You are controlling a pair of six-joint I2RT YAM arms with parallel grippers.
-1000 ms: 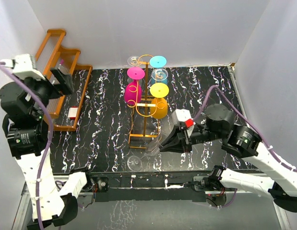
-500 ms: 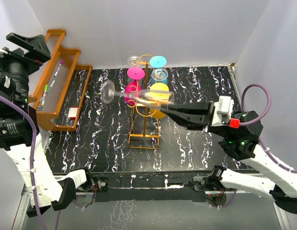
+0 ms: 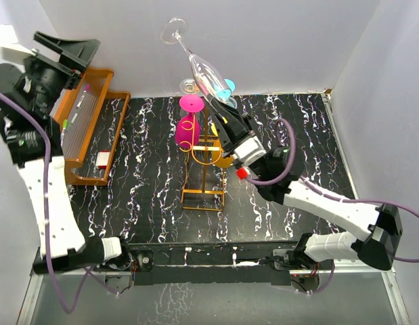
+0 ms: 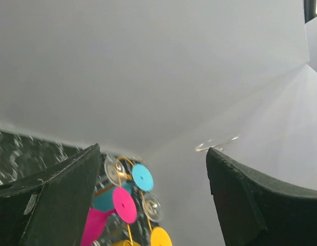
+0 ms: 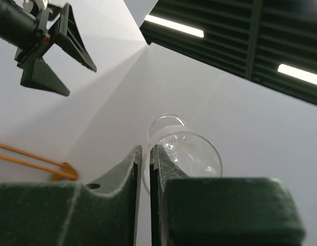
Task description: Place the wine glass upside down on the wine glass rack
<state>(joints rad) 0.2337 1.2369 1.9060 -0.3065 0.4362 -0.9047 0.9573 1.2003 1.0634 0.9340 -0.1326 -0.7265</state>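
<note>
The clear wine glass (image 3: 208, 76) is held high in the air above the golden wire rack (image 3: 203, 177), tilted, with its foot (image 3: 174, 30) pointing up and back-left. My right gripper (image 3: 221, 110) is shut on the rim of its bowl. In the right wrist view one finger is inside the bowl (image 5: 185, 149) and one outside, with the gripper (image 5: 146, 149) nearly closed. My left gripper (image 3: 68, 51) is open and empty, raised at the far left. In the left wrist view (image 4: 153, 171) it frames the rack (image 4: 128, 197) and the glass's foot (image 4: 217, 143).
Pink (image 3: 187, 130), yellow (image 3: 225, 153), cyan (image 3: 224, 87) and clear (image 3: 189, 85) glasses hang upside down on the rack. A brown wooden stepped shelf (image 3: 87, 128) stands at the left on the black marbled tabletop (image 3: 290, 128). White walls enclose the back and sides.
My right arm has swung the glass from lying level over the rack to high above it, foot uppermost. My left arm has shifted slightly at the upper left.
</note>
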